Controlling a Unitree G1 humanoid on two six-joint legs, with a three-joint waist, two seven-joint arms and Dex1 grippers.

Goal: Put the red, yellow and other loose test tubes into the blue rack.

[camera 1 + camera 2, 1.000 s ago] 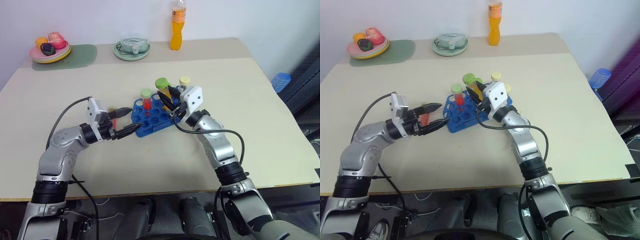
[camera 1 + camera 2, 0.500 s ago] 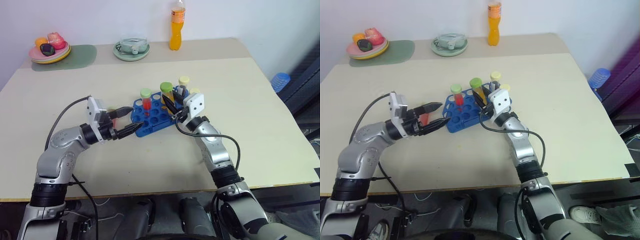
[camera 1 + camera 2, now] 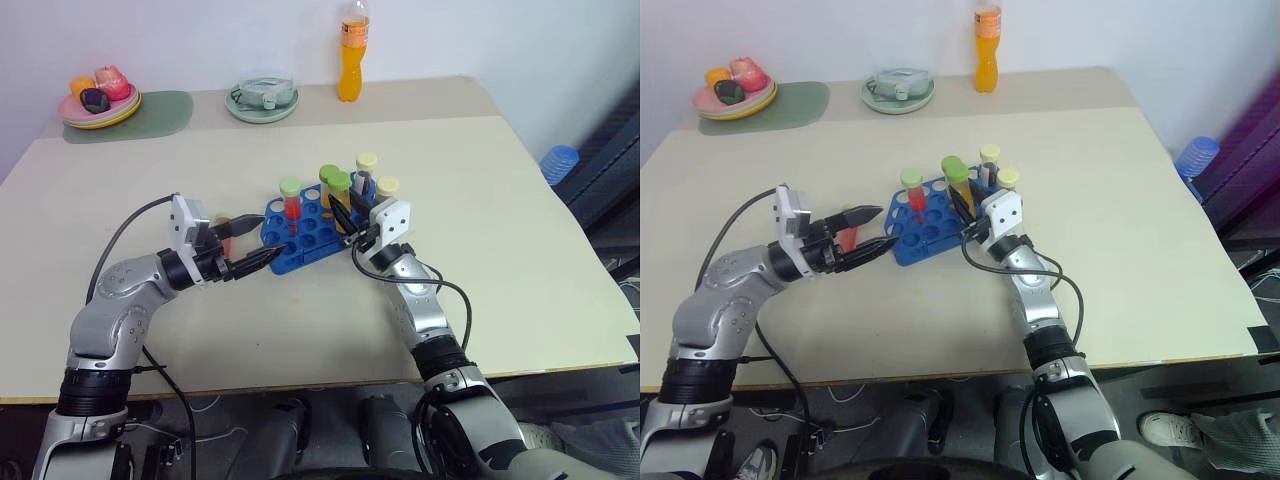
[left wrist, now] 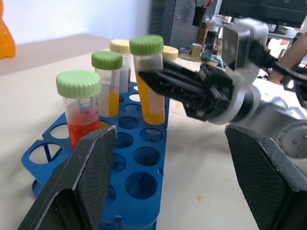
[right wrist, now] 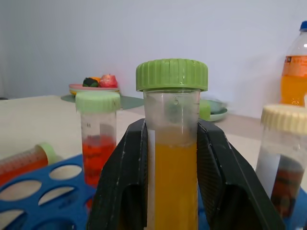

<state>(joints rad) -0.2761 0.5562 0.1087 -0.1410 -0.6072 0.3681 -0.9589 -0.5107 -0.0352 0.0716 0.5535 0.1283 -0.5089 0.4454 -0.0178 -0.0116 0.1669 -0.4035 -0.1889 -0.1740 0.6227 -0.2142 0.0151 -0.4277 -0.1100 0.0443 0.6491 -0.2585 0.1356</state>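
The blue rack [image 3: 312,236] stands mid-table. In it are a green-capped red test tube [image 3: 291,203], a yellow one [image 4: 106,81] and two cream-capped tubes [image 3: 367,168]. My right gripper [image 3: 343,214] is shut on an upright green-capped yellow test tube [image 5: 172,158], whose lower end hangs at the rack's top; I cannot tell if it is in a hole. My left gripper [image 3: 270,236] is open and level at the rack's left end, nothing between its fingers [image 4: 91,177]. A loose red tube [image 5: 24,161] lies on the table beside it.
Along the far edge are an orange drink bottle [image 3: 354,55], a pale green dish [image 3: 264,98], and a plate of fruit [image 3: 100,100] on a green mat [image 3: 160,110]. A blue object [image 3: 562,160] sits off the table's right side.
My right gripper has sunk with the yellow tube, bringing it down to the rack. The left gripper has stayed where it was, still open.
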